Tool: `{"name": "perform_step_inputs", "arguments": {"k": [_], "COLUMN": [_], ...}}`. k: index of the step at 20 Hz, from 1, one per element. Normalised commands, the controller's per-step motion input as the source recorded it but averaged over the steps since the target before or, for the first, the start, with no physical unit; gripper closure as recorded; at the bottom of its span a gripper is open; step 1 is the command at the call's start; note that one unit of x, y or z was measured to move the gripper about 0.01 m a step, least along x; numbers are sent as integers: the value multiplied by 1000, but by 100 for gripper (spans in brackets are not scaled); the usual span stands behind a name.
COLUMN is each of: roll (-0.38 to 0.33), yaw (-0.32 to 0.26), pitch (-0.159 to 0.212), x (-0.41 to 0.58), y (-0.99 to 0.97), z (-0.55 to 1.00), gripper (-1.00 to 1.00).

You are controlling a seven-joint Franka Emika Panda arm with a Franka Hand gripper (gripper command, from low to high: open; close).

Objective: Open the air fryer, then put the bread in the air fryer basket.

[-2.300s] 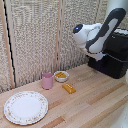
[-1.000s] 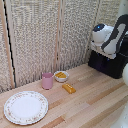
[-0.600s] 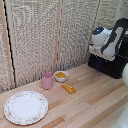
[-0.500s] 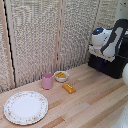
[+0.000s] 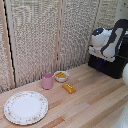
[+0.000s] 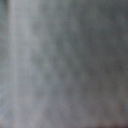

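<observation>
The black air fryer (image 5: 111, 66) stands at the exterior view's right, largely covered by the white arm. The arm's end piece, the gripper (image 5: 102, 51), is pressed close against the fryer's front. Its fingers are hidden, so their state does not show, and neither the handle nor the air fryer basket can be made out. The bread (image 5: 69, 88), a small golden-orange oblong, lies on the wooden table well away from the gripper toward the exterior view's left. The wrist view is only a grey blur.
A pink cup (image 5: 47, 80) and a small white bowl (image 5: 61, 76) with yellow-orange contents stand behind the bread. A patterned white plate (image 5: 25, 106) lies at the exterior view's left. A woven screen (image 5: 50, 35) backs the wooden table (image 5: 90, 102).
The arm has swung toward the exterior view's right and down onto the fryer's front. In the last half second it barely shifted. Bread, cup, bowl and plate stayed put.
</observation>
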Motion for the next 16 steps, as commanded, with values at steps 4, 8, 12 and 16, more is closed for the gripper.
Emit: {"name": "perform_step_inputs", "arguments": {"k": [4, 8, 12, 16], "roll": [261, 288, 255, 269], "yaw": [-45, -111, -124, -93], "pitch": [186, 85, 77, 84], "x": [-30, -1, 0, 0], "y": [362, 369, 436, 421], "z": [120, 190, 129, 226], "gripper": [100, 100, 100, 100]}}
